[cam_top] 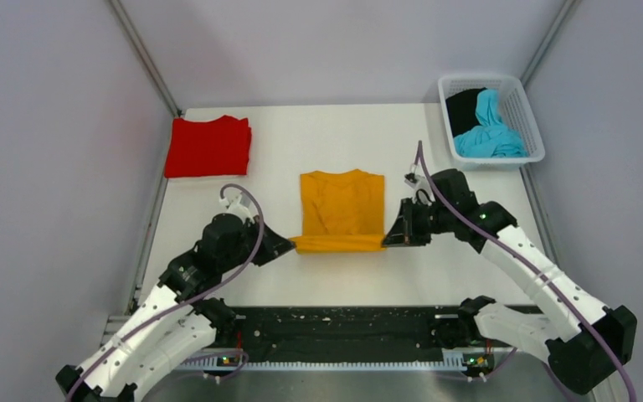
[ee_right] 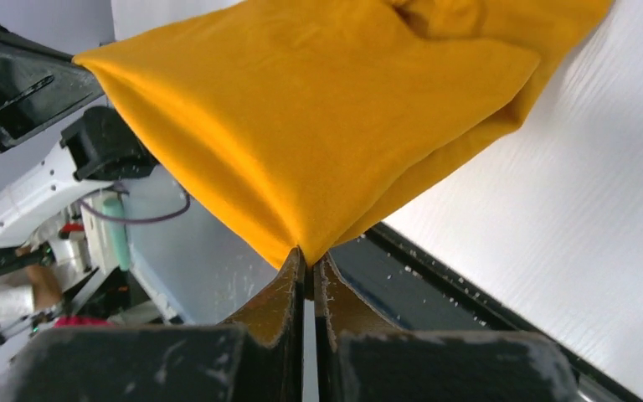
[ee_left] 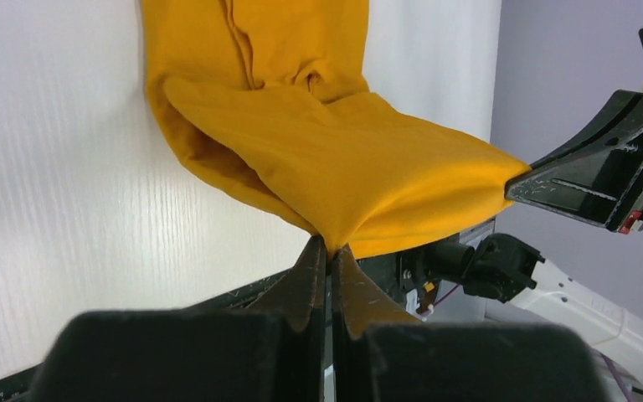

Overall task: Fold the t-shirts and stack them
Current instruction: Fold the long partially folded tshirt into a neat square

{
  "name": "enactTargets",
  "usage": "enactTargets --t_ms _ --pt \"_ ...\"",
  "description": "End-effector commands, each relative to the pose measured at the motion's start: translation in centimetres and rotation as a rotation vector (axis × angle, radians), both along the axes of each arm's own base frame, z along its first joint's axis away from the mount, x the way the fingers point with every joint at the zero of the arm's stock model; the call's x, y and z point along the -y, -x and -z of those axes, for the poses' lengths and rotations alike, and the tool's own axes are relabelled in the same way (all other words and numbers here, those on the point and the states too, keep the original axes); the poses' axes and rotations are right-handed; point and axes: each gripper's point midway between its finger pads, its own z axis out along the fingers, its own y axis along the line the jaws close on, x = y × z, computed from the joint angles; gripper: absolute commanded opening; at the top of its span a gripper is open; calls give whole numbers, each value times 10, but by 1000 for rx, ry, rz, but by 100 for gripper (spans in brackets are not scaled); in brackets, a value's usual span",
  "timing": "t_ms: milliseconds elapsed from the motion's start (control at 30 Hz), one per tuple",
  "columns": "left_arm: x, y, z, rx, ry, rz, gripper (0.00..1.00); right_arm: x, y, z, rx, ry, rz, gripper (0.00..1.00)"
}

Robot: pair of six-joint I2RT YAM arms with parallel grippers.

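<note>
Both arms reach forward from the bottom of the top view and angle inward toward the frame centre. The left claw (cam_top: 287,244) is closed tight on the near left corner of the orange tee (cam_top: 343,203). The right claw (cam_top: 389,238) is closed tight on the near right corner. In each wrist view the fingers pinch doubled fabric with no gap.

The orange tee lies at the centre of the table (cam_top: 318,134), collar away from the arms. Its near edge is doubled into a band stretched between the claws.

The red tee (cam_top: 208,147) lies folded at upper left. The cyan tee (cam_top: 492,134) and black tee (cam_top: 464,106) lie bunched in the basket (cam_top: 480,79) at upper right.
</note>
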Motion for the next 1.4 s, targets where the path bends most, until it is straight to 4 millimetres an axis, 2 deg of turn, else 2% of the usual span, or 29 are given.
enactTargets --t_ms 0,133,267,400,600,733,1100,1367 --pt "-4 -40 -30 153 -64 -79 0 13 -41 -15 147 108 96 0" --pt "-4 -76 -43 221 -153 -134 0 14 -75 -24 194 98 158 0" --pt "-3 -109 -58 265 -238 -160 0 25 -110 -28 218 109 234 0" --pt "1 -139 -59 259 -264 -151 0 30 -136 -32 240 119 264 0" --pt "3 -183 -51 239 -273 -138 0 30 -170 -27 229 126 294 0" --pt "11 -207 -41 206 -254 -89 0 34 -193 -22 224 140 331 0" --pt "14 -264 -7 113 -245 -39 0 30 -241 22 144 158 343 0" --pt "15 -292 26 24 -231 -6 0 31 -270 48 108 173 366 0"
